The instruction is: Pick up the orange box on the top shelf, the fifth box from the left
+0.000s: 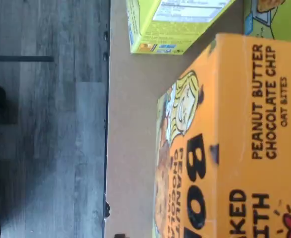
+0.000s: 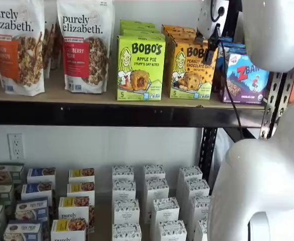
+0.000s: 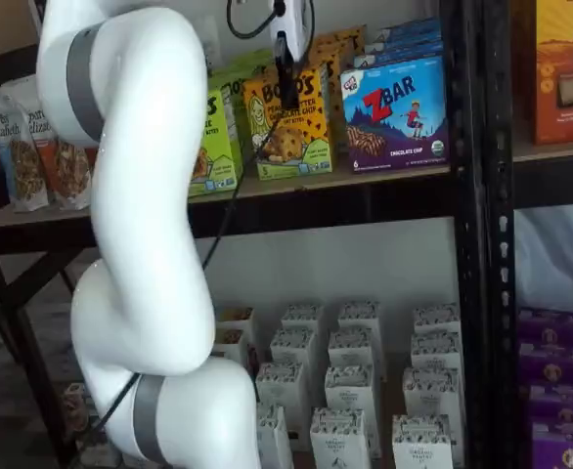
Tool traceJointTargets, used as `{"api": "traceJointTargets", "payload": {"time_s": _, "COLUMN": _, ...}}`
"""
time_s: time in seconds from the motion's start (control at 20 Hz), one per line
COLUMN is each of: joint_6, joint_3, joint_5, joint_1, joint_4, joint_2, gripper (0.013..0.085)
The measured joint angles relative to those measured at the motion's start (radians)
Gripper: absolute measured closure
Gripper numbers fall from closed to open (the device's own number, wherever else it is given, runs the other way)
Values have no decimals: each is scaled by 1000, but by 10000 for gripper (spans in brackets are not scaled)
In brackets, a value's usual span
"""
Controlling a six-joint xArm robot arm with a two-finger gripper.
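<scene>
The orange box (image 2: 188, 68) reads "BOBO'S Peanut Butter Chocolate Chip" and stands upright at the front of the top shelf (image 2: 87, 96), with several alike behind it. It also shows in a shelf view (image 3: 288, 122) and fills much of the wrist view (image 1: 245, 139). My gripper (image 2: 208, 41) hangs at the box's upper right corner, just in front of its top edge. In a shelf view the gripper (image 3: 286, 70) shows only a black finger over the box's top. No gap between the fingers shows, and I cannot tell whether they touch the box.
A lime-green Apple Pie box (image 2: 140, 68) stands close on the orange box's left and a Z Bar box (image 2: 245, 75) on its right. Granola bags (image 2: 84, 42) stand further left. A steel upright (image 2: 272, 100) is at the right. Small white boxes (image 2: 154, 206) fill the lower shelf.
</scene>
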Motion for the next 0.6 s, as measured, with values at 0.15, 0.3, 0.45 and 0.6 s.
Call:
{"api": "traceJointTargets", "payload": {"time_s": 0.15, "joint_6": -2, "joint_3": 5, "joint_5": -1, "joint_1": 0, "joint_4": -6, "joint_2": 1, "gripper": 130}}
{"api": "traceJointTargets", "payload": {"time_s": 0.3, "joint_6": -3, "joint_3": 8, "joint_5": 0, "joint_1": 0, "joint_4": -14, "joint_2": 3, "gripper": 130}}
{"api": "traceJointTargets", "payload": {"time_s": 0.45, "joint_6": -6, "joint_3": 13, "joint_5": 0, "joint_1": -2, "joint_4": -17, "joint_2": 3, "gripper": 130}}
{"api": "traceJointTargets", "payload": {"time_s": 0.6, "joint_6": -9, "joint_3": 15, "joint_5": 2, "joint_1": -5, "joint_4": -16, "joint_2": 3, "gripper": 130}}
